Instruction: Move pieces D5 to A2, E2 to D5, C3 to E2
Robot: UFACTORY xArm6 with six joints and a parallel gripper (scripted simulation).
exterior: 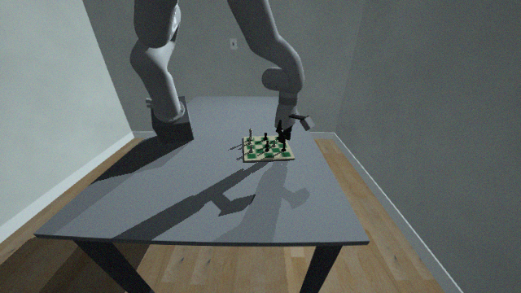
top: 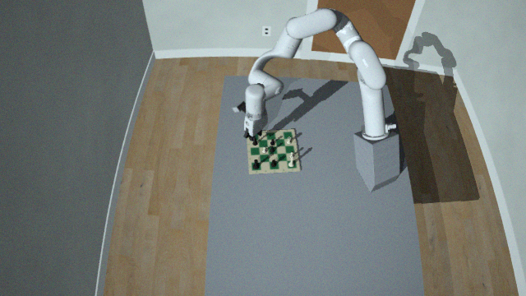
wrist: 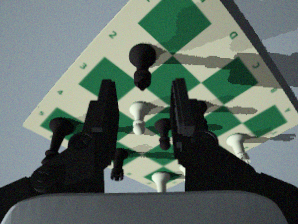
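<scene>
Black pawn (top: 255,142) (exterior: 283,147) (wrist: 142,55) is standing upright on E2, toward the board's (top: 299,168) (exterior: 269,160) (wrist: 45,109) far left in the top view, and my gripper (top: 253,139) (exterior: 284,138) (wrist: 143,96) is hovering right over it! My jaws are standing parted, gripping nothing. White piece (top: 289,140) (exterior: 251,150) (wrist: 236,141) is already sitting on A2, at far right, while the dark C3 piece (top: 272,150) (wrist: 163,131) is holding the middle, upright.
</scene>
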